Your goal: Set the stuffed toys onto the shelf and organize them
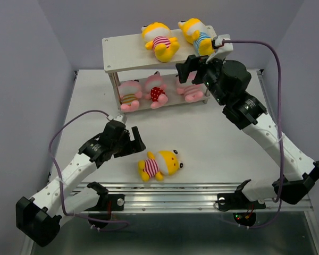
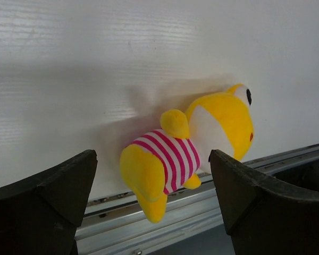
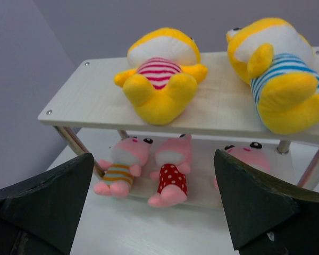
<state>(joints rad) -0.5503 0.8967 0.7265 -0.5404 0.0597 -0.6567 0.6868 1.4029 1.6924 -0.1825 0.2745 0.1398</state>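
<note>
The wooden shelf (image 1: 122,53) stands at the back. Two yellow toys lie on its top board, one pink-striped (image 1: 159,41) and one blue-striped (image 1: 198,34). Three pink toys (image 1: 157,91) lie on the lower board. A third yellow toy (image 1: 159,163) with pink stripes lies on the table near the front edge. My left gripper (image 1: 140,141) is open and empty just left of it; in the left wrist view the toy (image 2: 186,149) lies ahead of the open fingers (image 2: 69,180). My right gripper (image 1: 194,68) is open and empty, in front of the shelf's right end (image 3: 85,101).
A metal rail (image 1: 175,194) runs along the table's near edge, close in front of the loose toy. Purple-grey walls enclose the table on three sides. The right arm's cable (image 1: 271,53) loops to the right of the shelf.
</note>
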